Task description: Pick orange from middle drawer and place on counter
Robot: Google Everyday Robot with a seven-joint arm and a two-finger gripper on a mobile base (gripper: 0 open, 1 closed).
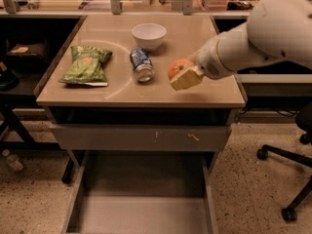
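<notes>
orange (175,67): pinched in gripper, up over right-front part of counter, not resting on it; faint shadow on surface just below.
gripper (181,75): over counter's right side, near front edge; beige fingers (187,78) clamped round orange, one pad across its lower front.
arm (263,33): white, bulky, in from upper right, wrist end pointing left twd soda can.
counter (146,92): tan, glossy, on grey cabinet.
soda can (142,65): blue, on its side, mid counter, just left of orange, not touching.
bowl (148,34): white, upright, behind can twd back of counter.
chip bag (87,65): green, lying flat on left side of counter, well apart from orange.
drawer front (141,137): grey w/ pale scratches, under counter edge, dark gap above it.
middle drawer (141,204): pulled out below drawer front, twd camera; flat grey bottom and thin side walls in view.
chair (292,179): black wheeled base, lower right, beside cabinet.
</notes>
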